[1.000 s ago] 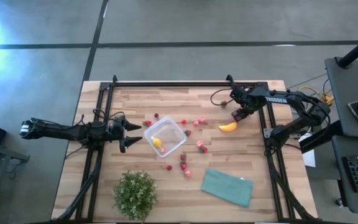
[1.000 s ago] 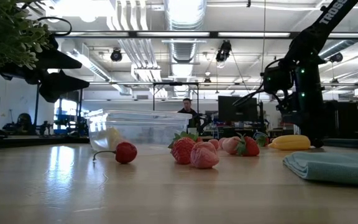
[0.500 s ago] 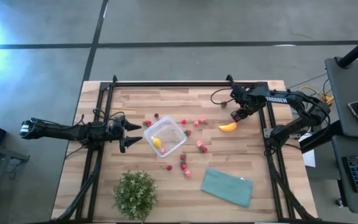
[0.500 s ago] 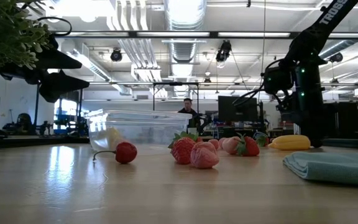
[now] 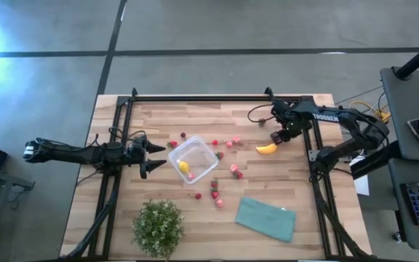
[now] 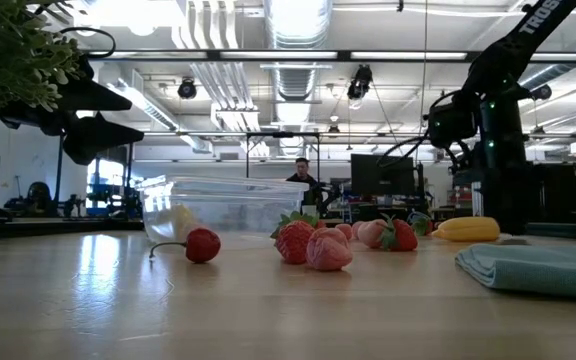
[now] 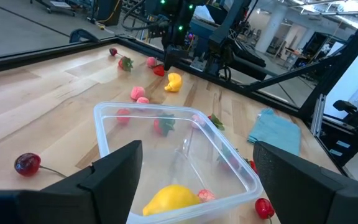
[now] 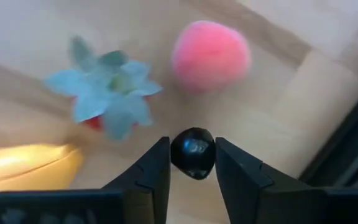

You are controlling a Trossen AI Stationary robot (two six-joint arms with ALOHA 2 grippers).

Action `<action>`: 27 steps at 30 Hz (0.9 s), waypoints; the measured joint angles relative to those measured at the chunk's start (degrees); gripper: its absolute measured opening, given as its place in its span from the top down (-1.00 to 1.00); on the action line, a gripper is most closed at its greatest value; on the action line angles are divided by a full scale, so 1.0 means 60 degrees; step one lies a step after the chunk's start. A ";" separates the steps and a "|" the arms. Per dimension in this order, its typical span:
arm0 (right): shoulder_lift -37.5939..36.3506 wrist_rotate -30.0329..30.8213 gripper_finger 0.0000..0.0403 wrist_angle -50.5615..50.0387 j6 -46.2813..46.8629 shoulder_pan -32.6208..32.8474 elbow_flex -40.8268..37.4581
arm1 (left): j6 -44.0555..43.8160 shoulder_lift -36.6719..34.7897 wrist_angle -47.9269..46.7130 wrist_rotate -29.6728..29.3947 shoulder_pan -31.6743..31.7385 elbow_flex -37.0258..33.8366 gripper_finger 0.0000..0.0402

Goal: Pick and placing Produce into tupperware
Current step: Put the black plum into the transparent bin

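Right gripper [image 8: 192,163] pinches a dark berry [image 8: 192,151] near the banana [image 5: 266,148]; next, carry to the tupperware [image 5: 193,160] at 9 o'clock. Left gripper [image 5: 151,156] waits, jaws wide, empty.

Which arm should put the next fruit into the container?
Right, probably. The right gripper is shut on a small dark fruit, down at the table near the banana, so it only needs to carry it to the container. The left gripper sits open and empty beside the container.

1. High view: strong glare left of the counter [image 5: 297,116]; the wood is evenly lit.
2. Low view: bright ceiling lights; near counter surface blurred.
3. Right wrist view: strawberry [image 8: 107,96] soft, out of focus.
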 joint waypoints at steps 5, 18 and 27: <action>-0.0591 -0.0611 0.46 -0.0123 -0.0004 0.0341 0.0000 | -0.0001 0.0006 -0.0004 0.0000 0.0000 0.0000 -0.46; -0.2959 -0.2874 0.46 0.1809 0.2381 0.3217 0.0000 | -0.0003 0.0006 -0.0004 0.0000 0.0000 0.0000 -0.46; -0.2497 -0.2238 0.46 0.7138 0.5287 0.6035 0.0002 | -0.0002 0.0006 -0.0004 0.0000 0.0000 0.0000 -0.46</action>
